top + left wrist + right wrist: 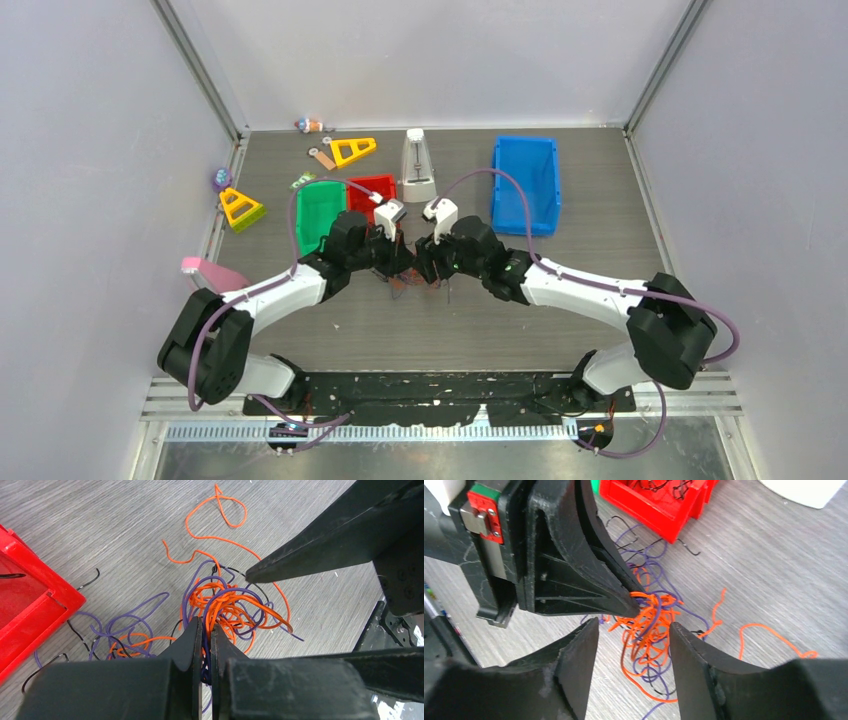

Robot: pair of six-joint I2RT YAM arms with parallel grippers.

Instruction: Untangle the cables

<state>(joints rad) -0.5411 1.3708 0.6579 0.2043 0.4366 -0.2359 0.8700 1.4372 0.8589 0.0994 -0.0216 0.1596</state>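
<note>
Our left pincer (206,626) is closed, its two black tips nearly meeting, with a few purple and orange strands of the cables (225,602) pinched between them. Our right pincer (634,636) stands partly open. Its fingers (583,647) straddle the orange heart of the clump from either side, and we see no strand clamped by them. The left tip comes in at 10 o'clock of that gap and ends right at the knot.

The cables lie on the grey surface (600,225) between the two wrists, near the middle of the top view. From the left wrist we see the densest tangle of orange and purple just ahead of the closed tips. Loose purple loops spread out at 9 o'clock of it, and a long orange strand curls away at 12 o'clock. Short black pieces lie apart toward the red bin (30,605), which also holds some black strands.

In the top view, the red bin sits at 11 o'clock of the clump, with a green bin (318,215) at 10 o'clock and a blue bin (525,185) at 2 o'clock. A white metronome-shaped object (418,165) stands at 12 o'clock, and yellow triangular frames (352,150) lie farther off at 10 and 11 o'clock
</note>
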